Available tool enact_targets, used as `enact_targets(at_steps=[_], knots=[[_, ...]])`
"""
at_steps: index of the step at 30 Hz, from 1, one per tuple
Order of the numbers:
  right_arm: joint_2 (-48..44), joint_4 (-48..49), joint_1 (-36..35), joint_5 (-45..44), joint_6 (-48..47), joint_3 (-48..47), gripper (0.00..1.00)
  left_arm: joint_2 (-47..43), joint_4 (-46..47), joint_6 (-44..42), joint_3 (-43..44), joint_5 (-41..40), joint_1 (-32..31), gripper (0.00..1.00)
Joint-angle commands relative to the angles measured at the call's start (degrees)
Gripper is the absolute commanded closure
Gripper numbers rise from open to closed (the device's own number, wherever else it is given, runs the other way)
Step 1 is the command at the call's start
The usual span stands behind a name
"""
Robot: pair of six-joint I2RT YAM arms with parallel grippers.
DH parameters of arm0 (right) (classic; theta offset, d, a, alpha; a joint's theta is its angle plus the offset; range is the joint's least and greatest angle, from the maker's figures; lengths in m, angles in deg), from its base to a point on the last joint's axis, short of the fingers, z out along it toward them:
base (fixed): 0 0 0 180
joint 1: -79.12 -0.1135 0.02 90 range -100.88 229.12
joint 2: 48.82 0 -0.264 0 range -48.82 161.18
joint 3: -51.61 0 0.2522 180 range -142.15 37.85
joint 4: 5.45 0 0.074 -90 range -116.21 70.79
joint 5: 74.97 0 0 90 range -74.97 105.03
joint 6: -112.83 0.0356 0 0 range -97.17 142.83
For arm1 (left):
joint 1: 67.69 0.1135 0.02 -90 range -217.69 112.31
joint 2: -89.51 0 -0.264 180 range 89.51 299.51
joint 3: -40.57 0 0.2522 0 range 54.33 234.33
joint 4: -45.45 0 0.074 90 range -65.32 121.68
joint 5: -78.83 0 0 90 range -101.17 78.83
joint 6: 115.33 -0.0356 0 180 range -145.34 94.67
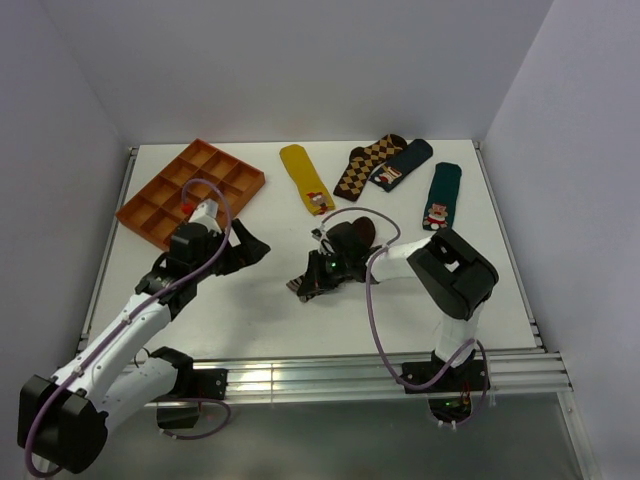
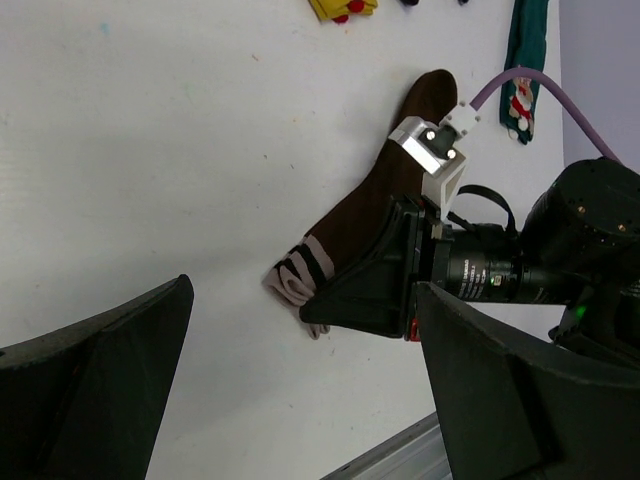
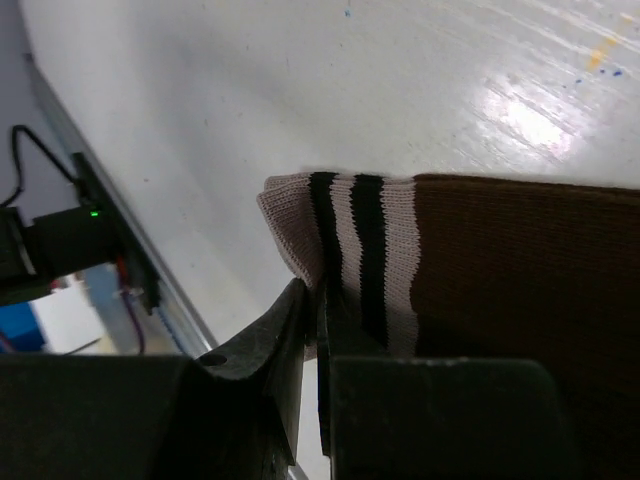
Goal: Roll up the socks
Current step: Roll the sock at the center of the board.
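The dark brown sock [image 1: 355, 232] lies flat on the white table, its pale striped cuff [image 2: 295, 272] pointing toward the near edge. My right gripper [image 1: 308, 284] is shut on that cuff; the right wrist view shows the cuff's edge [image 3: 300, 225] pinched between the two black fingers [image 3: 270, 340]. My left gripper [image 1: 256, 250] hovers open a little left of the sock, touching nothing. In its own view its wide-set fingers [image 2: 100, 390] frame bare table, with the cuff and the right gripper beyond them.
An orange compartment tray [image 1: 190, 190] sits at the back left. A mustard yellow sock [image 1: 305, 178], a diamond-patterned sock [image 1: 365, 165], a dark navy sock [image 1: 405, 163] and a green sock [image 1: 441, 195] lie along the back. A metal rail [image 1: 330, 375] runs along the near edge.
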Motion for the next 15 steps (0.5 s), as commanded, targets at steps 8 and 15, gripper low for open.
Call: enact_targets(at_steps=[8, 15], knots=[[4.3, 13.8, 5.4, 10.2, 10.8, 6.2, 1.0, 2.9, 9.9, 7.8, -5.2, -1.9, -4.9, 0.04], [6.6, 17.7, 7.0, 11.8, 13.9, 7.9, 1.0, 8.1, 15.2, 13.4, -8.1, -5.4, -10.2, 0.09]])
